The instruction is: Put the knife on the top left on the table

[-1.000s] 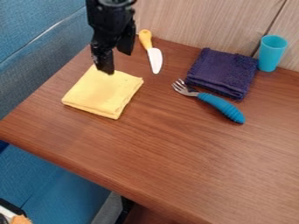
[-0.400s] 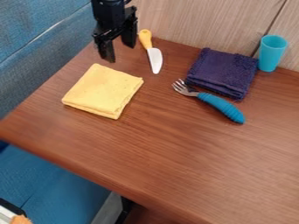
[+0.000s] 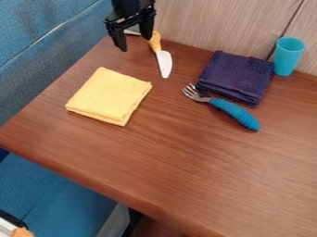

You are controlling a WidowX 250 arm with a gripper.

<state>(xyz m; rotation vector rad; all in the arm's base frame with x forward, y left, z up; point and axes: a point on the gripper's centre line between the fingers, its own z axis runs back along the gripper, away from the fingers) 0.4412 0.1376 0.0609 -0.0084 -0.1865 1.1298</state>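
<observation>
Knife (image 3: 164, 64): on the tabletop (image 3: 186, 176) in the upper part of the frame, left of centre, lying flat, handle toward the wall (image 3: 217, 23) and blade toward the viewer. Hand (image 3: 135, 43): upper left of the frame, fingers set wide apart, knife not between them. One finger appears close to the handle; contact cannot be confirmed. Yellow cloth (image 3: 108, 97): below the hand in the frame, apart from the knife.

Step in hand, as judged: lining up to grasp, the knife being ungripped and short of the tabletop's upper-left corner. A finished placement can be ruled out, since the knife is still where it lay earlier.

Next move: shift slightly right, lower astride the handle, close, lift a little, then set the knife down farther left. Risk noted: an off-centre descent could push the handle aside.
</observation>
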